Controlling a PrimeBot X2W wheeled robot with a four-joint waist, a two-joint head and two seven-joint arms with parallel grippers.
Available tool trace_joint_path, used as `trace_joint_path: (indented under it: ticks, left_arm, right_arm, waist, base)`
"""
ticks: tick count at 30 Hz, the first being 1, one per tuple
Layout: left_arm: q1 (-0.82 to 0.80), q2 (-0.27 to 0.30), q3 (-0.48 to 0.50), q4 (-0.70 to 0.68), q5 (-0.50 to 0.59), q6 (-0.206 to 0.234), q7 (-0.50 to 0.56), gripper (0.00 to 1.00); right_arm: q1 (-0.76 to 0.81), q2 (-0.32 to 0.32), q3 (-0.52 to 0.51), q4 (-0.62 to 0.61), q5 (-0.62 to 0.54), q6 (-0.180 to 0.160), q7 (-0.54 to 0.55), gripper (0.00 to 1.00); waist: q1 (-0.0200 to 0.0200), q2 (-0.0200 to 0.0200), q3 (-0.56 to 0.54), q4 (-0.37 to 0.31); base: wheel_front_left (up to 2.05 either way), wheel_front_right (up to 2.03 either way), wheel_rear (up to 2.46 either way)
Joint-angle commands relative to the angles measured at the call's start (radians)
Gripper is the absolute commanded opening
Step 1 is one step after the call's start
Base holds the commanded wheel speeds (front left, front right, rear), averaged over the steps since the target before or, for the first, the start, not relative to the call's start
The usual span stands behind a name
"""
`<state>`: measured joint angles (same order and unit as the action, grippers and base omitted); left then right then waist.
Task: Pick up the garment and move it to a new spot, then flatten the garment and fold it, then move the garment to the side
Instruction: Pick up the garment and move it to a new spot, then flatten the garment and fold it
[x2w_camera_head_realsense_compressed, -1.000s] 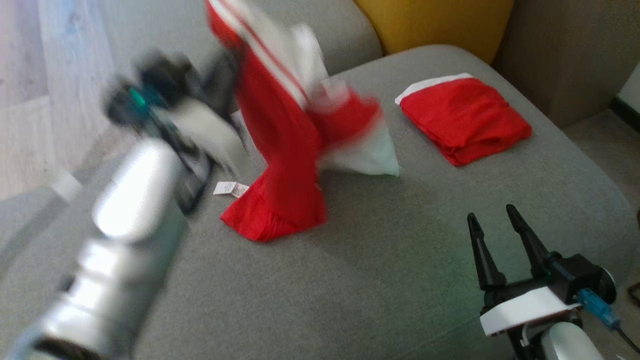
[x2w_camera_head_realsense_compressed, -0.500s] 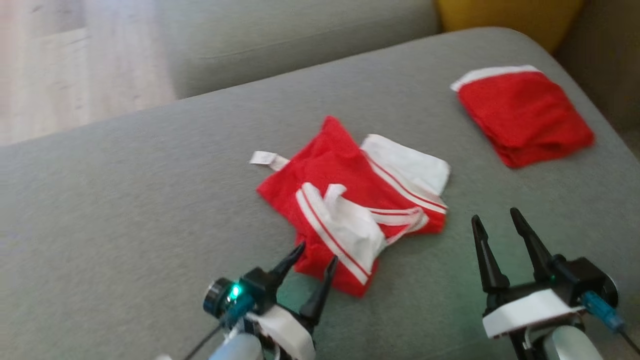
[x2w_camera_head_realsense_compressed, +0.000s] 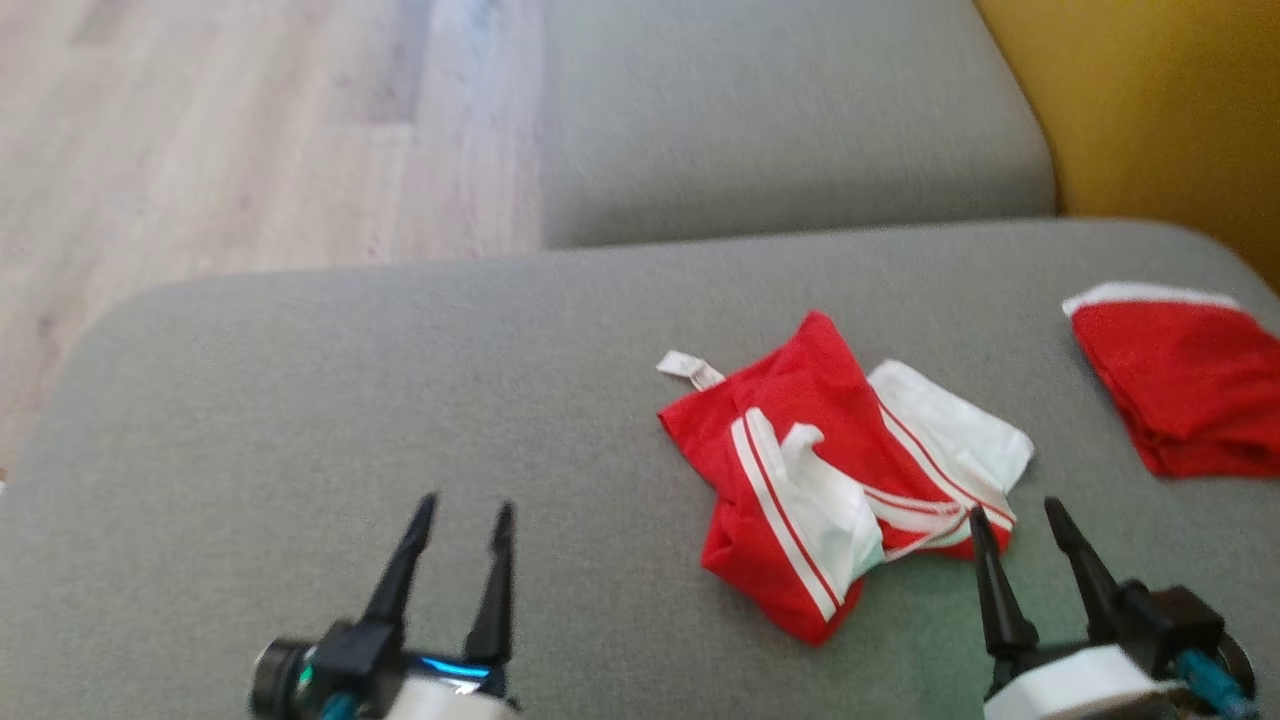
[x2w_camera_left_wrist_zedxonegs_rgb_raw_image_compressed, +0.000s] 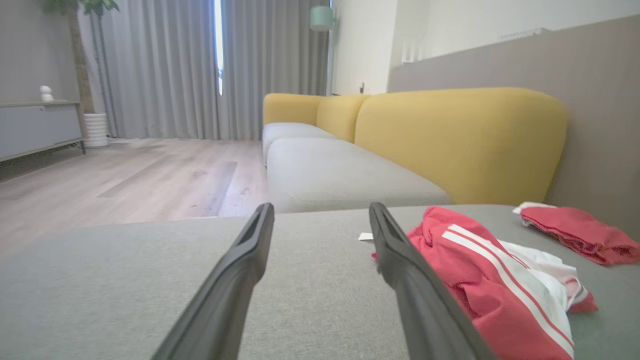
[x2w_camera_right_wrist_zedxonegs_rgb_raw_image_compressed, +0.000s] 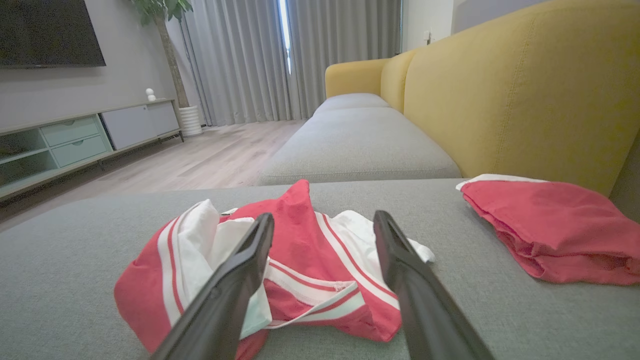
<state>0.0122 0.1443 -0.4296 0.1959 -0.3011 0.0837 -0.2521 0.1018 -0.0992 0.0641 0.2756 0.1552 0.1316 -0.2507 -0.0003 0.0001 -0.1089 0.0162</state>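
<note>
The garment (x2w_camera_head_realsense_compressed: 815, 480) is a crumpled red piece with white stripes and white panels, lying loose on the grey sofa cushion (x2w_camera_head_realsense_compressed: 400, 400) right of centre; it also appears in the left wrist view (x2w_camera_left_wrist_zedxonegs_rgb_raw_image_compressed: 480, 270) and the right wrist view (x2w_camera_right_wrist_zedxonegs_rgb_raw_image_compressed: 305, 265). My left gripper (x2w_camera_head_realsense_compressed: 460, 515) stands open at the lower left, well clear of the garment, nothing between its fingers. At the lower right my right gripper (x2w_camera_head_realsense_compressed: 1018, 512) is open, its tips just at the garment's near right edge. In the right wrist view the open fingers (x2w_camera_right_wrist_zedxonegs_rgb_raw_image_compressed: 240, 280) frame the garment.
A second red garment (x2w_camera_head_realsense_compressed: 1185, 390), folded, lies at the cushion's far right (x2w_camera_right_wrist_zedxonegs_rgb_raw_image_compressed: 545, 230). A yellow backrest (x2w_camera_head_realsense_compressed: 1170, 110) rises behind it. Another grey seat cushion (x2w_camera_head_realsense_compressed: 780, 110) lies beyond, and wooden floor (x2w_camera_head_realsense_compressed: 220, 130) is to the left.
The left gripper held the garment up a second ago, then let it drop onto the cushion and opened. It has since drawn back to the left. The head camera has shifted too.
</note>
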Motion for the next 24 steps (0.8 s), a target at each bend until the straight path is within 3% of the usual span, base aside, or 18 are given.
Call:
trace_joint_path:
  ticks: [1,6,11,24]
  left_arm:
    - [-0.025,0.001,0.05,-0.049,0.011,0.005,-0.01,1.0]
    - [0.093,-0.014,0.148,-0.133,0.047,-0.005,-0.01,1.0]
    - [0.181,-0.031,0.186,-0.164,0.107,-0.034,-0.01,1.0]
    - [0.203,-0.074,0.241,-0.157,0.169,-0.081,-0.01,1.0]
  right_arm:
    - [-0.018,-0.002,0.015,-0.028,-0.01,-0.001,-0.011,1.0]
    - [0.037,0.006,0.001,-0.031,-0.027,-0.001,-0.011,1.0]
    - [0.074,0.02,0.001,-0.04,-0.026,-0.001,-0.011,1.0]
    - [0.072,0.02,0.003,-0.045,-0.022,-0.001,-0.011,1.0]
  waist:
    - [0.0003,-0.0001,-0.04,0.038]
    - [0.0003,-0.0001,-0.068,0.048]
    - [0.0003,-0.0001,-0.077,0.045]
    - [0.0003,-0.0001,-0.075,0.043]
  base:
    - [0.0,0.0,0.0]
    - [0.0,0.0,0.0]
    - [0.0,0.0,0.0]
    - [0.0,0.0,0.0]
